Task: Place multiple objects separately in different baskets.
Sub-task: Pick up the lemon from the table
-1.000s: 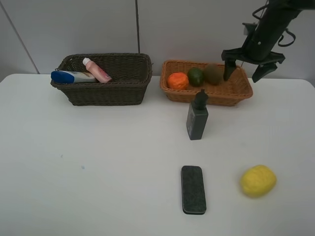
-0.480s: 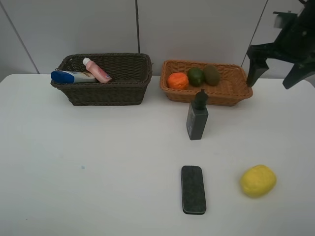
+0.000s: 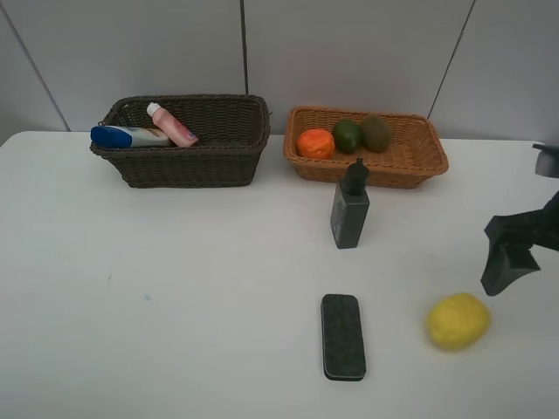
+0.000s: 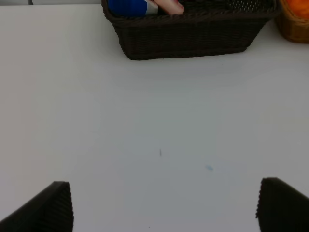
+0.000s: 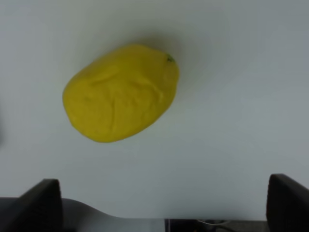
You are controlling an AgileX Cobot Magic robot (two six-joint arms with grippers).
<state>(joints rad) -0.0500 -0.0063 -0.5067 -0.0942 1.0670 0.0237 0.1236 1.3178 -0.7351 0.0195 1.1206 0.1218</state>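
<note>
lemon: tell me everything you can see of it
The lemon is plain yellow, oval, with a dimpled, dented skin and a tiny green speck at one end. It lies on its side on the white table, right of the dark eraser block. Nothing touches it but the table; the open right pincer hangs close by, clear of it.

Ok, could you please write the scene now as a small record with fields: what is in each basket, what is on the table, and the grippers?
dark basket: white blue-capped bottle, pink bottle
light basket: orange, avocado, kiwi
on table: dark grey bottle upright, eraser block lying flat, lemon
left gripper: open, empty, over bare table
right gripper: open, empty, close to the lemon
</note>
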